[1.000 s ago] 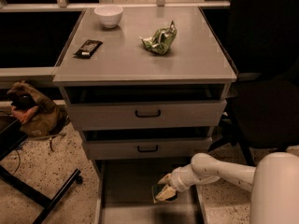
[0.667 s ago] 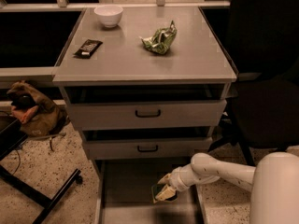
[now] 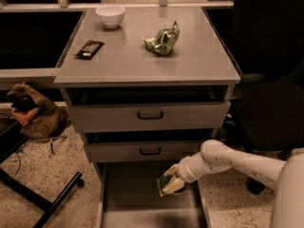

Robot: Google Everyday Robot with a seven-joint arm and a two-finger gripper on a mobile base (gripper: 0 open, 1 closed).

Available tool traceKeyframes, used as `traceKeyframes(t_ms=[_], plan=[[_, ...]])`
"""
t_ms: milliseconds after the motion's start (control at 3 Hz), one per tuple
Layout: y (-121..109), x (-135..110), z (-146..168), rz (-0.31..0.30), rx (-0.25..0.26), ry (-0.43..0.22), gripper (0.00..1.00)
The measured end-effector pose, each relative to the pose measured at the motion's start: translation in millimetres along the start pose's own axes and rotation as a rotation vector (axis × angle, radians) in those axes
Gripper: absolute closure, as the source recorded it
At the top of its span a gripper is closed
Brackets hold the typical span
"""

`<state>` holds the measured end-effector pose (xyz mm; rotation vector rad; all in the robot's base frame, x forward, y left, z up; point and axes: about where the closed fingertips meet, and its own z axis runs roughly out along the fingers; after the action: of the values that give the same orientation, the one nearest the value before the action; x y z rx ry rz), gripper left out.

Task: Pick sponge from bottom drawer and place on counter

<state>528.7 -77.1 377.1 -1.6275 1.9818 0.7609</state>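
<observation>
The bottom drawer (image 3: 137, 208) is pulled out at the bottom of the view, a shallow grey tray. My gripper (image 3: 172, 182) reaches into its right side from the right on a white arm. It is shut on the sponge (image 3: 163, 184), a small dark green pad with a pale edge, held near the drawer's right wall well above the floor. The counter (image 3: 142, 56) is the flat light-grey cabinet top above.
On the counter lie a white bowl (image 3: 110, 15), a black candy bar wrapper (image 3: 90, 48) and a crumpled green-and-white snack bag (image 3: 163, 40). Two grey drawers with black handles (image 3: 150, 115) stand slightly open above the bottom drawer. A brown bag (image 3: 31, 115) and a black frame (image 3: 33, 194) are at left.
</observation>
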Motion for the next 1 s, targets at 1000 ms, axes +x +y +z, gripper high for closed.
traceKeyframes(t_ms=[1000], plan=[[-2.7, -89.8, -120.9, -0.117, 0.087, 0.037, 1.00]])
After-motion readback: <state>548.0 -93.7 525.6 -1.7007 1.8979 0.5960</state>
